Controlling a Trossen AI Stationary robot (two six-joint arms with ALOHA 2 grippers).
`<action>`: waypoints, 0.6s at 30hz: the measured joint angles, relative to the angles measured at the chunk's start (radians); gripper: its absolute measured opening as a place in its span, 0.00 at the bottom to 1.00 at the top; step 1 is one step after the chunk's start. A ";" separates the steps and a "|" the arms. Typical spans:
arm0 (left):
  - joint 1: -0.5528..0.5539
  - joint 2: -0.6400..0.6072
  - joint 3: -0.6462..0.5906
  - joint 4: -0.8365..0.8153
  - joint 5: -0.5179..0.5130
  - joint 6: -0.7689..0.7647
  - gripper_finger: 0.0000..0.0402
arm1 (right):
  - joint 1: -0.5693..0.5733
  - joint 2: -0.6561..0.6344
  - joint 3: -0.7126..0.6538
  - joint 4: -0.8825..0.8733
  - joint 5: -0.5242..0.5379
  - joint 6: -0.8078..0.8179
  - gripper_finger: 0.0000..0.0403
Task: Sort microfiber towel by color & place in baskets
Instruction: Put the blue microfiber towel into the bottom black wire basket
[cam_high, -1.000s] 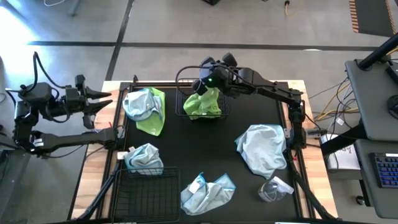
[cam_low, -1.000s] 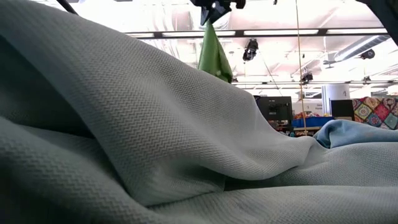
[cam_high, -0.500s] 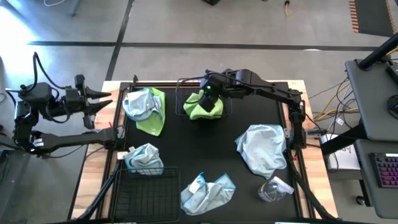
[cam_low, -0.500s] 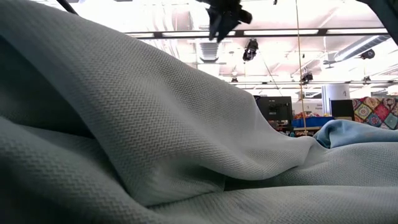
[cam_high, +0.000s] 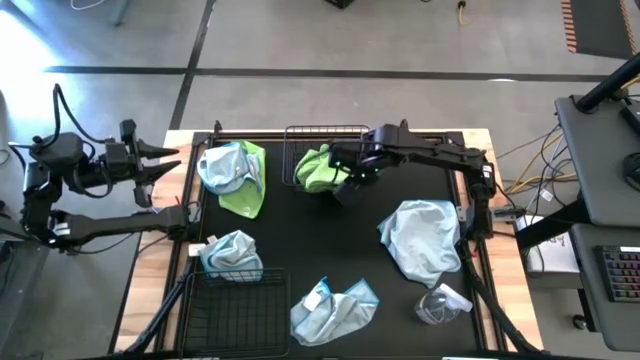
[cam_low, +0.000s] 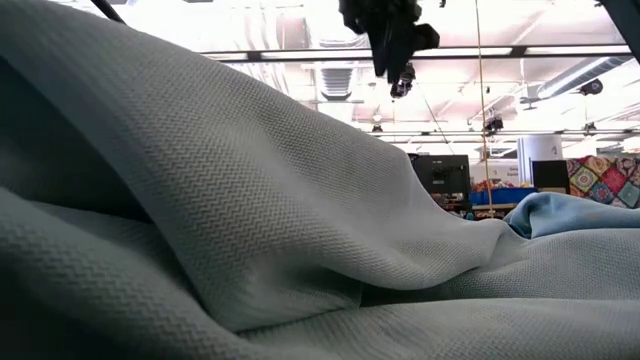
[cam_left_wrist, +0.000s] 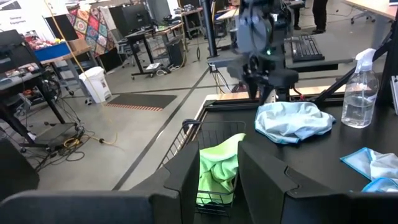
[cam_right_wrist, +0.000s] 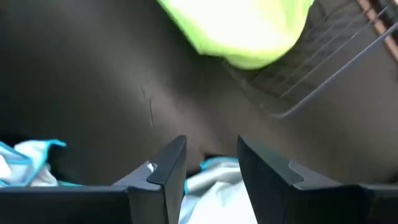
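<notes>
a: dropped, by the look of it — a second ago the right gripper (cam_high: 350, 188) held the green towel (cam_high: 322, 168) hanging above the far basket (cam_high: 326, 133); now that cloth sits bunched in the basket and the gripper has swung off to the basket's right side, fingers apart and nothing between them.

b: so one green is sorted. what's left?

a: a green towel with a blue one on top (cam_high: 232, 175) lies just left of that basket. another blue towel (cam_high: 229, 252) rests at the near basket (cam_high: 235, 312), seemingly half over its rim. a big blue towel (cam_high: 422, 236) lies on the right, and one more blue (cam_high: 335, 307) at the near edge beside a clear spray bottle (cam_high: 438, 303).

b: and the left arm?

a: left gripper (cam_high: 160, 165) waits off the mat's left edge, fingers parted, empty. the stacked pair looks the awkward one: the blue has to come off before the green beneath can go in.
</notes>
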 joint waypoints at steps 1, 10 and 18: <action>0.000 0.000 0.000 0.000 0.000 0.000 0.24 | 0.008 0.000 -0.018 0.000 -0.003 0.008 0.34; 0.000 0.000 0.000 -0.003 0.001 -0.067 0.24 | 0.086 -0.005 -0.199 -0.001 -0.133 0.020 0.34; 0.000 0.000 0.000 -0.009 0.001 -0.165 0.24 | 0.175 -0.071 -0.363 -0.001 -0.157 0.026 0.34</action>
